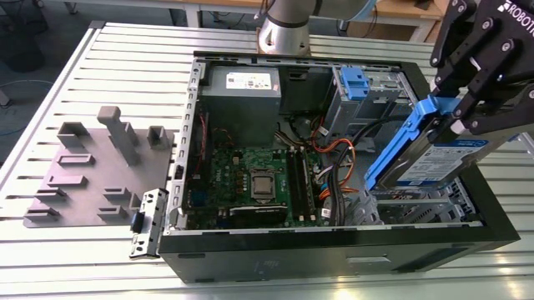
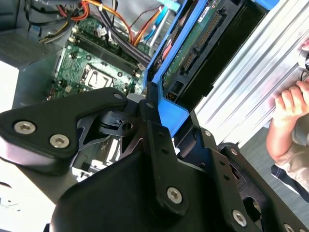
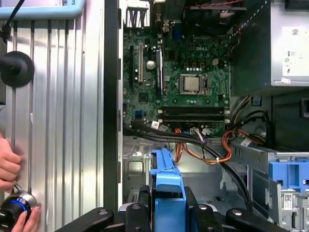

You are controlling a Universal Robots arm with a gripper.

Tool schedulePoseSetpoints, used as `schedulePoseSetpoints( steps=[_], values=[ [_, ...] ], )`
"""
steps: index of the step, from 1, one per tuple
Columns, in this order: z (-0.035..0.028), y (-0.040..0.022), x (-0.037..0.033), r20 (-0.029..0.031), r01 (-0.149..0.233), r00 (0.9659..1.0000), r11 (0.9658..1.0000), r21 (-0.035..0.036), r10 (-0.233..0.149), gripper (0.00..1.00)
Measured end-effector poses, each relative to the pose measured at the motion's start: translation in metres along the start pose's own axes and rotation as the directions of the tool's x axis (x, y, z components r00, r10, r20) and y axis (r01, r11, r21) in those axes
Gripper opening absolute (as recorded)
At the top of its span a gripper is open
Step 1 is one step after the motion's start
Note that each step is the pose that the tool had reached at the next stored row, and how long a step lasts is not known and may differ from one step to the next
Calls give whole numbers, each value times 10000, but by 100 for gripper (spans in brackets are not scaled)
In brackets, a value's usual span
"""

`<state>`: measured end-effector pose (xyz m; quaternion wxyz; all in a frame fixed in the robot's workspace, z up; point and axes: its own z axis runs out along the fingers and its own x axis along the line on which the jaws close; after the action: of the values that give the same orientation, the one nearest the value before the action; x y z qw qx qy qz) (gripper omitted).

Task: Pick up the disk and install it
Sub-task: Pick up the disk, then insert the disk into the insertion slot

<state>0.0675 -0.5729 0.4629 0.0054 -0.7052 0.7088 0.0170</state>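
Gripping the disk point(image 1: 429, 159) by its blue side rails, the gripper point(image 1: 457, 122) hangs over the right side of the open computer case point(image 1: 334, 253) in the exterior view. The disk is tilted, its labelled face outward, its lower end just below the gripper and reaching down to the case's rim. The motherboard point(image 1: 259, 178) lies lower inside the case, off to the exterior view's left of the gripper, and the grey power-supply box point(image 1: 242, 94) sits beyond it. A grey fixture plate point(image 1: 84, 172) rests on the slatted table point(image 1: 125, 62), well apart from the gripper.

In the second wrist view the gripper point(image 2: 152, 104) is shut on the blue rail, and the disk point(image 2: 203, 43) extends away from it with its green circuit side showing. The motherboard point(image 2: 96, 67) lies beyond the fingers point(image 2: 108, 125), with orange cables point(image 2: 145, 26) near it. A person's hand point(image 2: 289, 116) is off to one side, over the table.

In the first wrist view the gripper point(image 3: 166, 215) clamps the disk's point(image 3: 166, 176) blue rail edge-on. Past it lie the motherboard point(image 3: 178, 82), the power-supply box point(image 3: 289, 43) and a blue latch point(image 3: 289, 179). A hand point(image 3: 7, 164) rests on the table point(image 3: 63, 121) beside the case.
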Motion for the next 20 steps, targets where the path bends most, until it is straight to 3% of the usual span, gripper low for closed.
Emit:
schedulePoseSetpoints(
  steps=[5,8,13,20],
  values=[
    [15,-136,-17,-2,-1,10000,10000,-23,1,36],
    [34,-185,-33,-3,-1,10000,10000,-33,1,36],
    [96,-215,-35,-2,-2,10000,10000,-39,2,36],
    [99,-199,-33,-2,8,10000,10000,-39,-8,36]
  ],
)
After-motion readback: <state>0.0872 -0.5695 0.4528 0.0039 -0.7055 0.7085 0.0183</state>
